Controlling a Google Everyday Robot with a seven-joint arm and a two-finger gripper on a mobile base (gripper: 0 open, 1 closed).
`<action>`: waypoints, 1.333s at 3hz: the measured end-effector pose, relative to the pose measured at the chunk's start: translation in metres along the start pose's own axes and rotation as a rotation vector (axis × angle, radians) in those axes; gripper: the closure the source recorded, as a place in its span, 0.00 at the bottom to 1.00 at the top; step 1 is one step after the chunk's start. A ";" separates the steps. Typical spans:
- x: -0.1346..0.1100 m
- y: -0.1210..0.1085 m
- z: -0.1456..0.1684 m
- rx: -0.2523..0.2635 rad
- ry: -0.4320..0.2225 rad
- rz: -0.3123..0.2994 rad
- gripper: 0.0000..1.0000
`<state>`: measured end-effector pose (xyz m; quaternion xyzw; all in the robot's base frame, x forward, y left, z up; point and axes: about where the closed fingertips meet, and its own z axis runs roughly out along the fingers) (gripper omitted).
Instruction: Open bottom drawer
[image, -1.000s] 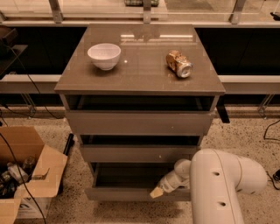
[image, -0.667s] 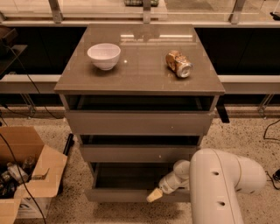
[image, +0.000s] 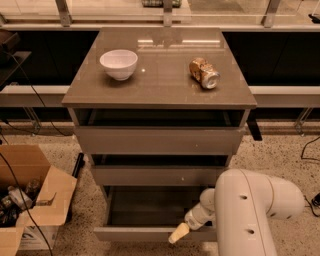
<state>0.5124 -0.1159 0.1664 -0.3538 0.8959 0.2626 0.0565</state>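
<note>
The grey-brown cabinet (image: 160, 92) has three drawers. The bottom drawer (image: 145, 233) is pulled out toward me, its thin flat front low in the view and its dark empty inside showing behind it. The middle drawer front (image: 160, 175) and the taller top drawer front (image: 160, 140) stand further back. My gripper (image: 179, 233) with its cream tip sits at the right part of the bottom drawer's front edge, at the end of the white arm (image: 250, 210).
A white bowl (image: 119, 63) and a crushed can (image: 204, 73) lying on its side rest on the cabinet top. An open cardboard box (image: 25, 200) with clutter stands on the floor at the left. Cables run along the floor on both sides.
The bottom drawer has come a little further out toward me, and the gripper has moved out with its front edge.
</note>
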 end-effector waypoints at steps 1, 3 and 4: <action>0.046 0.026 0.007 -0.070 0.000 0.114 0.00; 0.078 0.069 0.005 -0.134 -0.072 0.222 0.00; 0.075 0.067 0.006 -0.134 -0.072 0.222 0.00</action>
